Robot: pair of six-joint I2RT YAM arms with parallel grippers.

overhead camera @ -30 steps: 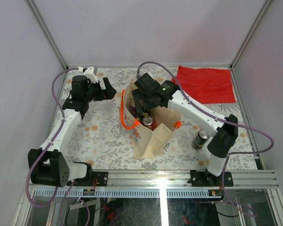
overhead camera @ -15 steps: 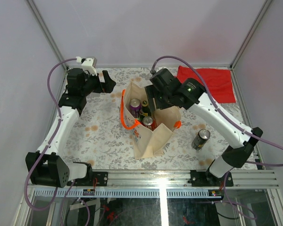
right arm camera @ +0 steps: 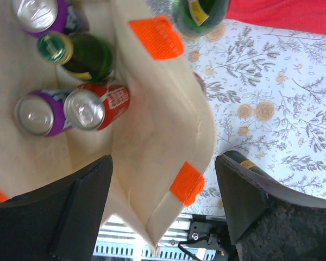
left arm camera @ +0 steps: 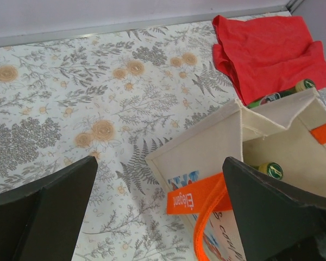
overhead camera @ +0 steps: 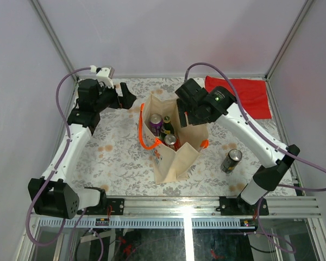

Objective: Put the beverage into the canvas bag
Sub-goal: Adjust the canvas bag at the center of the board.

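Up and back toward the far right has gone the right arm, whose right fingers [overhead camera: 186,115] a second ago were down inside the canvas bag [overhead camera: 176,157] and now hang above its far right corner, clear of the rim. They are spread wide and hold nothing; the right wrist view looks straight down between them into the bag. The bag stands open at the middle of the worktop [overhead camera: 114,157], with the beverages upright inside it: a purple can [right arm camera: 35,13] and a green bottle [right arm camera: 70,54] toward one end, a second purple can [right arm camera: 35,114] and a red can [right arm camera: 92,109] touching side by side nearer the other. Another green bottle [right arm camera: 198,13] is just outside the bag's far wall, between it and the red cloth [overhead camera: 244,95]. A black can [overhead camera: 231,160] stands on the worktop to the right of the bag, well apart from both arms. At the back left, the left fingers [overhead camera: 126,98] have risen a little; they too are wide apart and empty, pointing at its near corner and orange handle [left arm camera: 198,202].
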